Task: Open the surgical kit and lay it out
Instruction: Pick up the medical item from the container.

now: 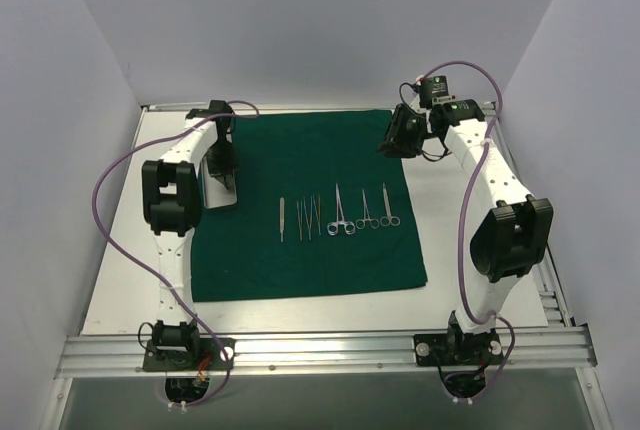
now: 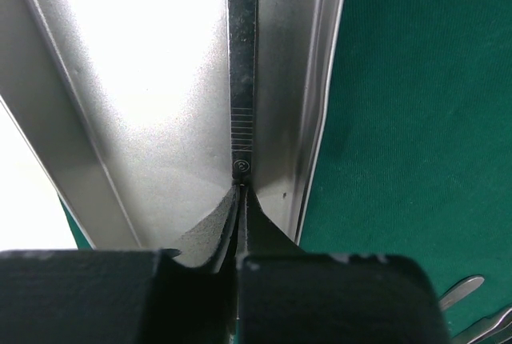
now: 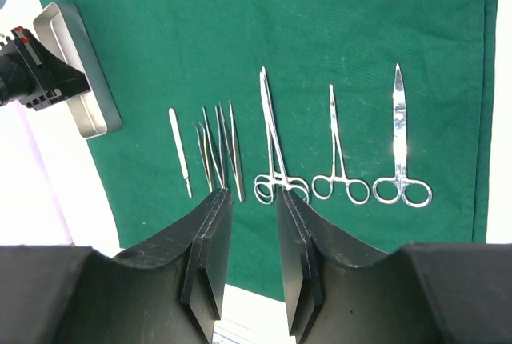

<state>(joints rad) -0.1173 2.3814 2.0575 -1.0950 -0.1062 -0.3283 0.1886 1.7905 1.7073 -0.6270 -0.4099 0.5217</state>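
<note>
The surgical kit's dark green cloth (image 1: 300, 160) lies spread flat as a large square. On it, in a row, lie a thin flat handle (image 3: 180, 152), tweezers (image 3: 218, 148), two ring-handled forceps (image 3: 276, 144) and scissors. The small silver tray (image 1: 222, 192) stands on the cloth's left edge. My left gripper (image 2: 240, 192) reaches into the tray (image 2: 144, 120) and is shut on the end of a flat steel handle (image 2: 242, 56) with a ribbed grip. My right gripper (image 3: 254, 200) hovers open over the cloth's far right part (image 1: 395, 135), holding nothing.
White table surface (image 1: 130, 280) surrounds the cloth. Grey walls close in on the left, back and right. An aluminium rail (image 1: 320, 350) carries both arm bases at the near edge. Purple cables loop beside each arm.
</note>
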